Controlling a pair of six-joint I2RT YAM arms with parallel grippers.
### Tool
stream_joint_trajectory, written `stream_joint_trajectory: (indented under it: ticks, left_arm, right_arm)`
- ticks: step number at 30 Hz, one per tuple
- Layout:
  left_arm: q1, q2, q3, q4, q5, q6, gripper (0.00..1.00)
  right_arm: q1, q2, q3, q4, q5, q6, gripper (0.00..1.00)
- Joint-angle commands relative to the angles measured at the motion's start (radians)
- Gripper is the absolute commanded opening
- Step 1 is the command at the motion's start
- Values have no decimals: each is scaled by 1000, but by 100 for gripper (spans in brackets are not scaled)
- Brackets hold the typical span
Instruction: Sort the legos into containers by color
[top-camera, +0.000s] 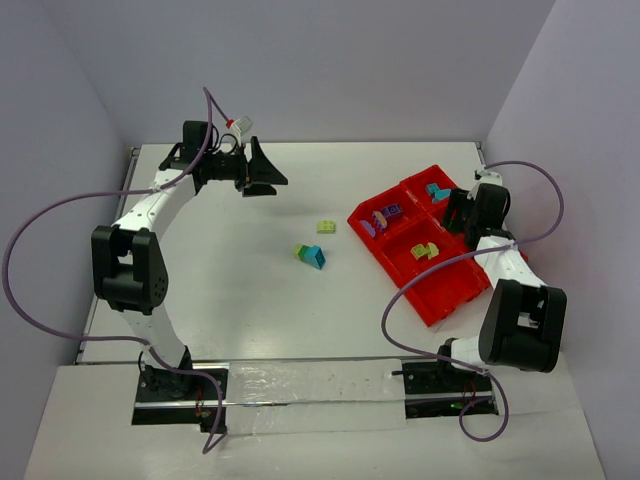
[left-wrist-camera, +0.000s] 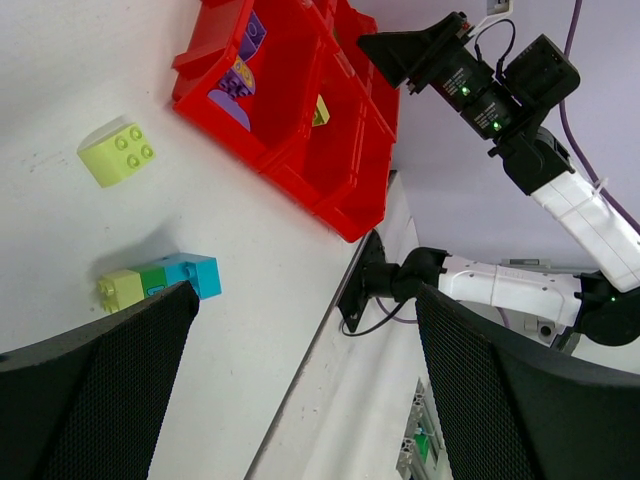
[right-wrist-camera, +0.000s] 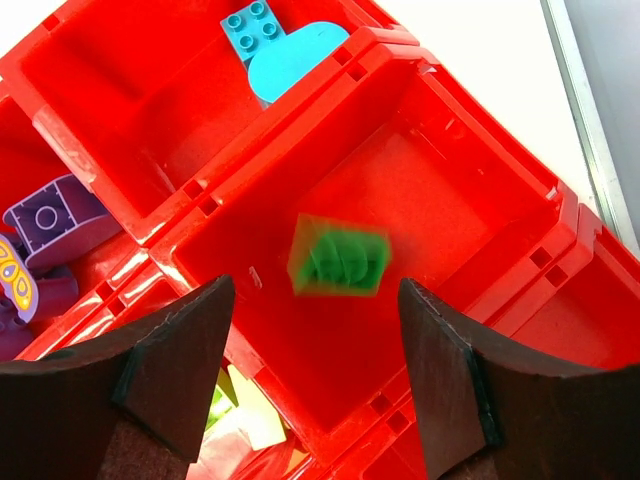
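My right gripper (right-wrist-camera: 315, 290) hangs open over the red tray (right-wrist-camera: 300, 110). A green lego (right-wrist-camera: 340, 257), blurred, is falling loose beyond its fingers, touching neither, inside an otherwise bare compartment. Neighbouring containers hold teal legos (right-wrist-camera: 280, 50), purple ones (right-wrist-camera: 55, 215) and pale yellow ones (right-wrist-camera: 245, 415). On the table left of the tray (top-camera: 440, 290) sit a yellow-green brick (top-camera: 326, 227) and a short yellow-green-teal stack (top-camera: 310, 255). My left gripper (top-camera: 262, 172) is held open and empty at the far side of the table, with the stack (left-wrist-camera: 160, 280) well away from its fingers.
The tray lies at the table's right side, close to the right wall and the right arm (top-camera: 520, 320). The table's near edge (left-wrist-camera: 330, 300) runs through the left wrist view. Purple cables loop beside both arms.
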Motion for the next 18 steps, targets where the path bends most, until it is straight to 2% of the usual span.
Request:
stream_joint_trajectory:
  ticks: [1,10,18]
  left_arm:
    - [-2,-9,47,-16,-9,31,98]
    - [-18,-13,62,-97,-78,86,98]
    - [-106,71,169,-305,-371,175,98]
  right_arm:
    - [-8,-29,38,58,24,5,75]
    - [5,-126,120,1,-24,-23,75]
    - [161,-129,289,-125,-51,-89,74]
